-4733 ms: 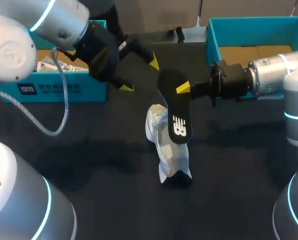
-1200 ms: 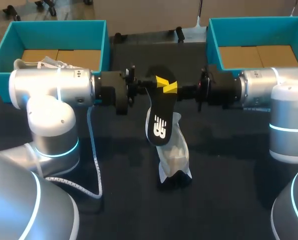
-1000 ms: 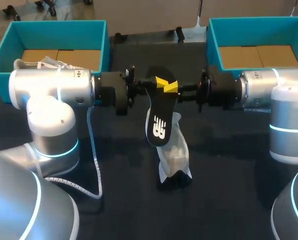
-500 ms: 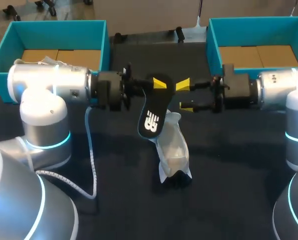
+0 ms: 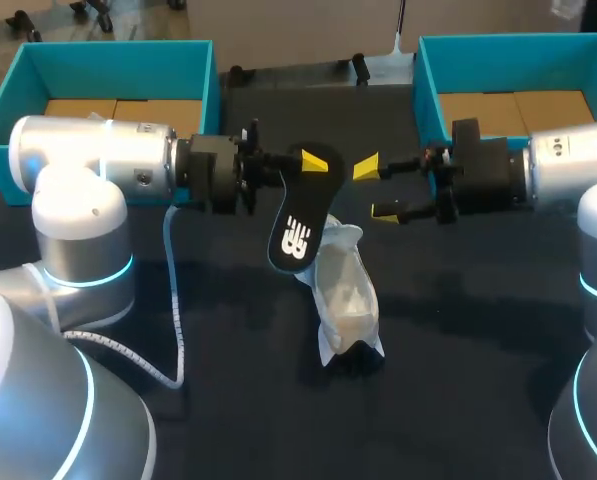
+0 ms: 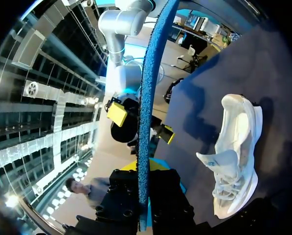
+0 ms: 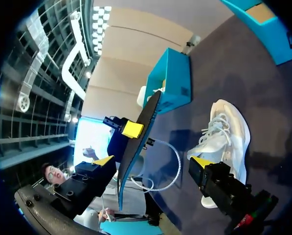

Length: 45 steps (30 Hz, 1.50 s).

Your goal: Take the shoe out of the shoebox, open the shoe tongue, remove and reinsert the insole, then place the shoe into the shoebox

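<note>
Released and drawn back from insole (image 5: 300,215) since handover: right pincer (image 5: 376,188), fingers spread wide, holding nothing, now beside insole and clear of it.
Left pincer (image 5: 308,165) pinching upper end of insole from both faces; insole hanging tilted, lower end over laced end of white shoe (image 5: 346,300), contact not discernible; shoe lying on dark tabletop (image 5: 478,330), below and between both pincers.
</note>
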Each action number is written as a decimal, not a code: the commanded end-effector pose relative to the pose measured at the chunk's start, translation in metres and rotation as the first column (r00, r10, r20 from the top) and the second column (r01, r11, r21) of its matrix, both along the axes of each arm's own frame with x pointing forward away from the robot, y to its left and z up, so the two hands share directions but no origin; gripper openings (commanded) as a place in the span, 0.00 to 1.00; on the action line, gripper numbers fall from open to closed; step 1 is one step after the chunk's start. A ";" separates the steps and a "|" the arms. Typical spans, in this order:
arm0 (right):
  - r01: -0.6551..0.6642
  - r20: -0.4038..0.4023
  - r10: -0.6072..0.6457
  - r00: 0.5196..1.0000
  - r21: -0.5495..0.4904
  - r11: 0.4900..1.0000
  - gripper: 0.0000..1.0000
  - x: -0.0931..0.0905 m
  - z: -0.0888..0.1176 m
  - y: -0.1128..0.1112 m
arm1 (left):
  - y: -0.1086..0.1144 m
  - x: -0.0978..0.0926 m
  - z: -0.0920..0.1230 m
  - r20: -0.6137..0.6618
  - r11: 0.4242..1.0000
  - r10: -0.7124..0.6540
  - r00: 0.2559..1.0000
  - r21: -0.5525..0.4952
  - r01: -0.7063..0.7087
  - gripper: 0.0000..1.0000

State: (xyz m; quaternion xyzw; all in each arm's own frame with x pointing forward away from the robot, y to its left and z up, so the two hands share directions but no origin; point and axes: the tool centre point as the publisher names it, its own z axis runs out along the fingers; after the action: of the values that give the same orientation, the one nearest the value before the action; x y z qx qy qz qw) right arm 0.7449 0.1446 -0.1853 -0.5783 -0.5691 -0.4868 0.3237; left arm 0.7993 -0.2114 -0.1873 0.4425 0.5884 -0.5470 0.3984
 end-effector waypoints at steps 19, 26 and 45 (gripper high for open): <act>-0.303 0.514 0.484 0.708 -0.397 0.866 1.00 0.014 -0.003 -0.040 | 0.004 -0.017 0.005 -0.286 0.999 -0.035 0.957 -0.013 0.033 0.00; -0.303 0.514 0.484 0.708 -0.397 0.866 1.00 0.014 -0.003 -0.040 | 0.006 -0.019 0.010 -0.333 0.998 -0.044 0.942 -0.048 0.030 0.00; -0.203 0.647 0.623 0.440 -0.603 0.771 1.00 0.013 -0.023 -0.048 | 0.006 -0.019 0.010 -0.333 0.998 -0.044 0.942 -0.048 0.030 0.00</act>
State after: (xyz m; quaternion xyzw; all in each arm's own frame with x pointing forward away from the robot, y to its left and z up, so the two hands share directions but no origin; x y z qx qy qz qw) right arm 0.7644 0.0964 -0.2091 -0.1754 -0.8719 -0.4571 0.0012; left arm 0.7806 -0.2057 -0.1771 0.3460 0.6275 -0.6339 0.2911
